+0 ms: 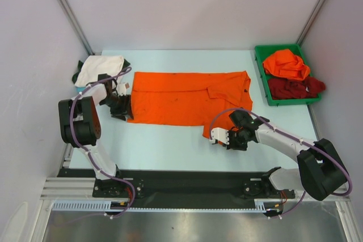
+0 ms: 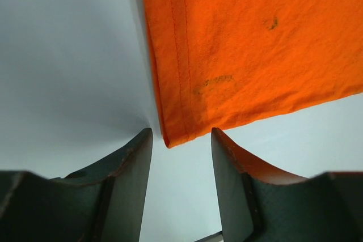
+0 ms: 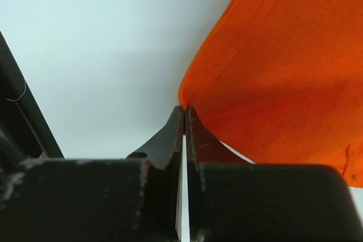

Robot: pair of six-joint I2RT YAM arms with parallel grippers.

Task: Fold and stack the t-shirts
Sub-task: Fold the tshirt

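Note:
A bright orange t-shirt lies across the middle of the table, its far side folded in and its collar to the right. My left gripper sits at the shirt's near left corner. In the left wrist view that gripper is open, and the hemmed corner of the orange t-shirt pokes in between the fingertips without touching them. My right gripper is at the near right corner. In the right wrist view its jaws are shut, pinching the edge of the orange cloth, which rises off the table there.
A folded white t-shirt lies at the back left, partly over something dark. A green bin at the back right holds a crumpled orange t-shirt and a dark red one. Walls stand close on three sides.

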